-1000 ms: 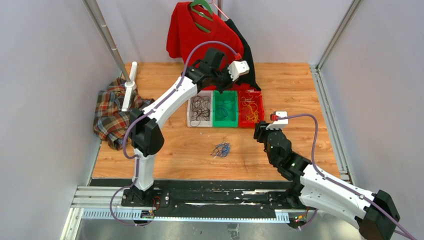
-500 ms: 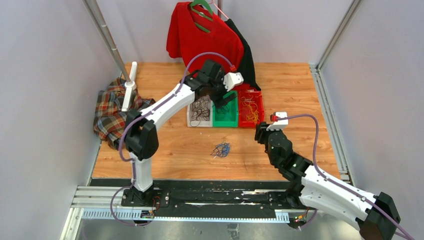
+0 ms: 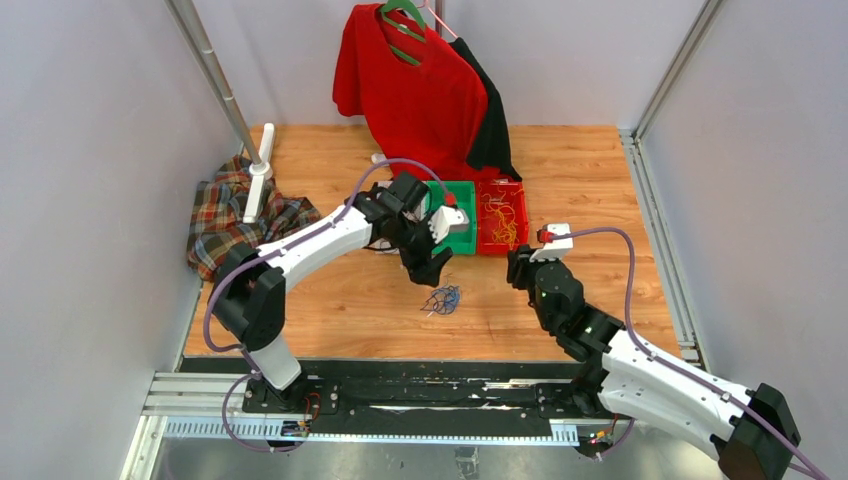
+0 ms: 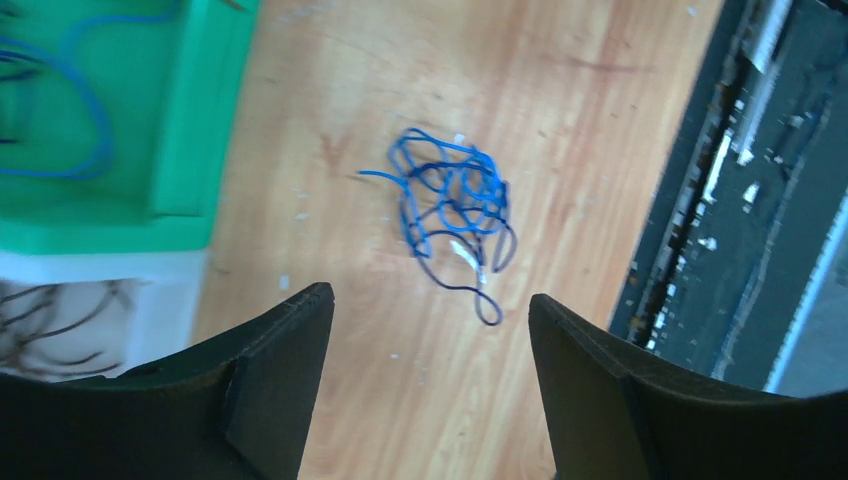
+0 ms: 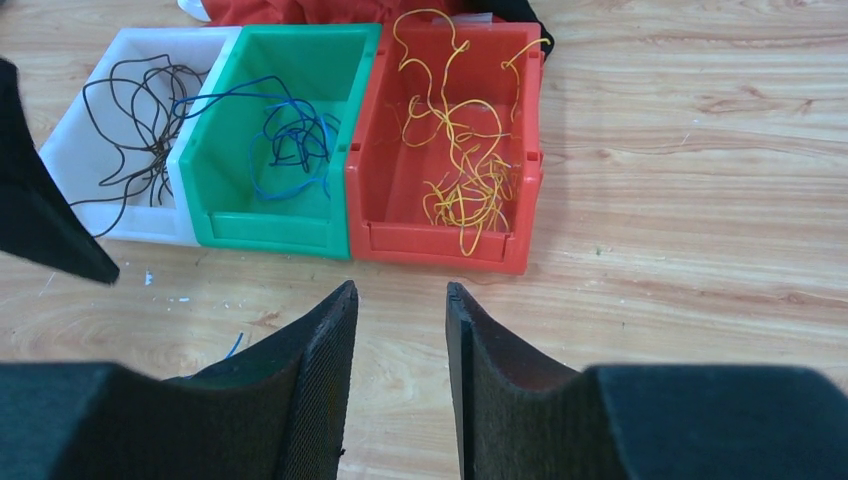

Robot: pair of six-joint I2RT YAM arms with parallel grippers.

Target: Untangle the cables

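Note:
A small tangle of blue and dark cables (image 3: 441, 298) (image 4: 455, 205) lies loose on the wooden table. My left gripper (image 3: 425, 265) (image 4: 430, 295) hovers just behind it, open and empty. Behind stand three bins. The white bin (image 5: 135, 228) holds black cables (image 5: 140, 110), the green bin (image 5: 270, 230) blue cables (image 5: 295, 135), and the red bin (image 5: 440, 245) yellow cables (image 5: 460, 170). My right gripper (image 3: 520, 265) (image 5: 400, 287) faces the bins from the right of the tangle. Its jaws stand a narrow gap apart with nothing between them.
A red shirt (image 3: 410, 80) hangs at the back, its hem reaching down behind the bins. A plaid cloth (image 3: 235, 225) and a white stand (image 3: 258, 180) sit at the left. The black rail (image 3: 430, 390) runs along the near table edge.
The left arm swung from above the bins down toward the loose tangle, and its jaws opened. The right gripper stayed in place and its jaws narrowed slightly.

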